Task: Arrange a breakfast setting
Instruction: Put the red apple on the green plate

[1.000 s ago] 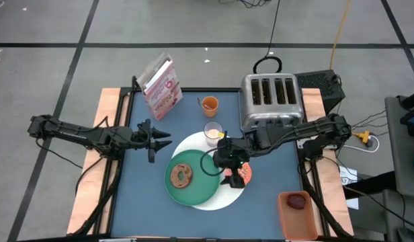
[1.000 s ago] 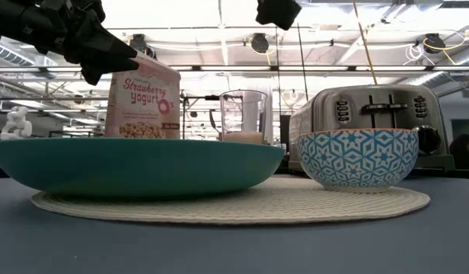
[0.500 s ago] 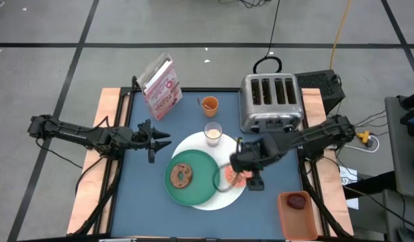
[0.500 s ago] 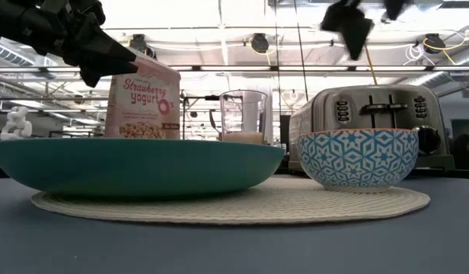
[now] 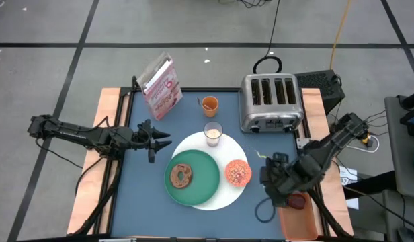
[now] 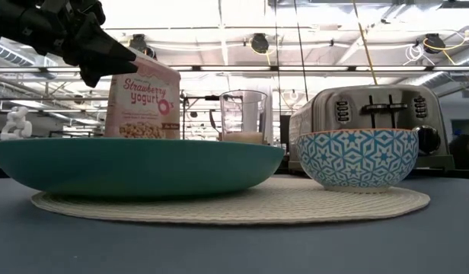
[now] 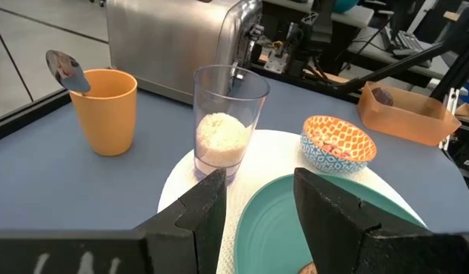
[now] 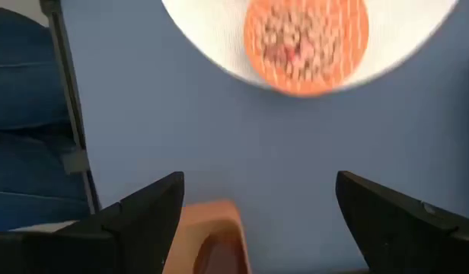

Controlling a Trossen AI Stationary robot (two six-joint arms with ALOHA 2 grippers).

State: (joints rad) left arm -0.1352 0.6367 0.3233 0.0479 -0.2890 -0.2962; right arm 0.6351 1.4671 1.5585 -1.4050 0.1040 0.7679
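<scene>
The green plate (image 5: pixel 200 181) with the brown bagel (image 5: pixel 181 176) lies on the white disc (image 5: pixel 227 199). The small orange bowl (image 5: pixel 238 172) and the milk glass (image 5: pixel 212 133) also stand on the disc. The orange cup (image 5: pixel 209 104) holds the metal spoon (image 7: pixel 65 67). The pink cereal box (image 5: pixel 161 86) stands at the far left. The dark-red fruit (image 5: pixel 298 200) lies in an orange tray (image 5: pixel 294 218). My left gripper (image 5: pixel 160 140) hovers open left of the glass. My right gripper (image 5: pixel 273 188) points down, wide open, between the bowl and the tray, with nothing between its fingers.
A metal toaster (image 5: pixel 271 101) stands at the far right of the blue table top (image 5: pixel 146 195). The tray sits at the near right corner, by the table's wooden rim (image 5: pixel 314 101). Bare blue surface lies left of the plate and around the cup.
My right gripper has swung from above the bowl toward the table's near right corner, close to the tray, rolling and tipping further downward; it stays wide open. The bowl stays where it was on the disc.
</scene>
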